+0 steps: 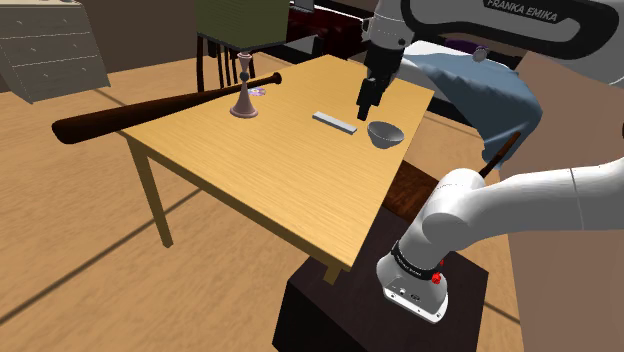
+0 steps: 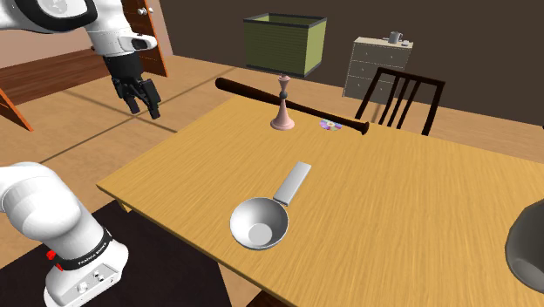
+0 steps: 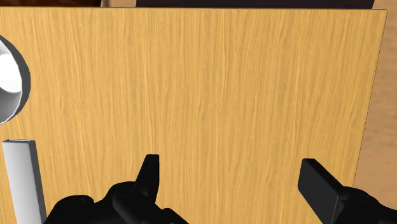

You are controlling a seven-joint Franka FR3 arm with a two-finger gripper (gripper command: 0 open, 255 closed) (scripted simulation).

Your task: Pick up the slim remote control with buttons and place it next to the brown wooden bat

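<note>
Two hazards in the shoulder view: the grey remote [image 1: 334, 122] lies mid-bench [image 1: 260, 190] near a bowl [image 1: 385, 133], which a skewed descent could knock. The bat [image 1: 150, 108] overhangs the edge, with a lamp base [image 1: 244, 105] close by.

Second exterior view: jaws hang high, empty.

Wrist view: jaws wide apart, gripping nothing. Remote cut off at frame edge, buttons indiscernible.

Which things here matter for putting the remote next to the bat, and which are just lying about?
For the job: grey remote, dark brown bat, open gripper, table.
Just lying about: grey bowl, lamp, chair, dresser.
</note>
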